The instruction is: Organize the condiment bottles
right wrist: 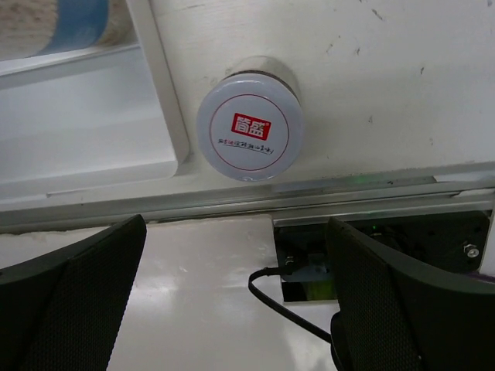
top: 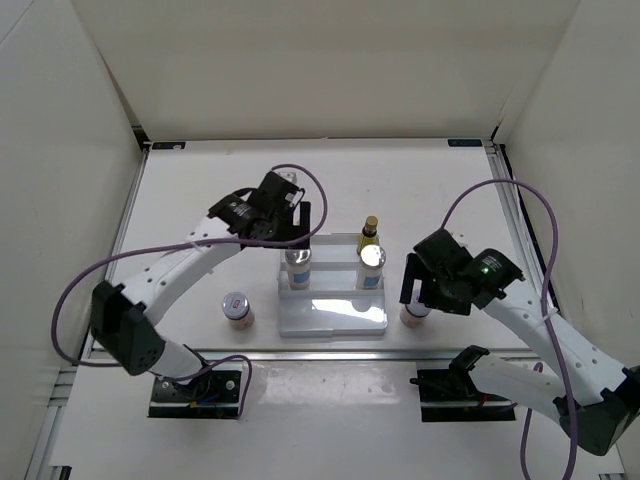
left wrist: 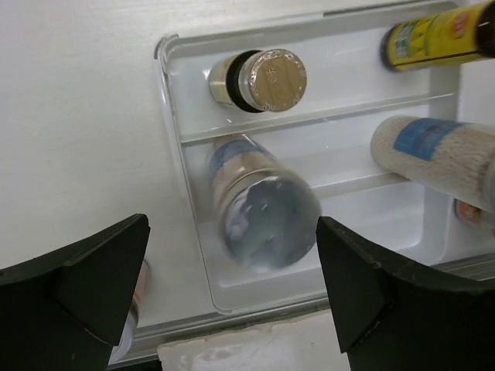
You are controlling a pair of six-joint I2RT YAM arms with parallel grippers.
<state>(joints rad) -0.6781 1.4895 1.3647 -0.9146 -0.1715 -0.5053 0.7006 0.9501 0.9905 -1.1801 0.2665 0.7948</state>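
Observation:
A white stepped tray (top: 335, 318) holds several bottles. An amber-yellow bottle (top: 370, 233) stands on the back step at the right, and a second one (left wrist: 259, 77) on the back step at the left. Two white silver-capped bottles (top: 372, 264) (top: 298, 266) stand on the middle step. My left gripper (top: 296, 230) is open above the left white bottle (left wrist: 263, 210), which looks blurred. One pinkish jar (top: 237, 308) stands on the table left of the tray. My right gripper (top: 424, 290) is open above the other jar (right wrist: 249, 130), right of the tray.
A metal rail (right wrist: 325, 193) runs along the table's near edge. A black cable (right wrist: 298, 301) and the arm mount (top: 455, 385) lie below it. White enclosure walls (top: 60, 150) stand on both sides and behind.

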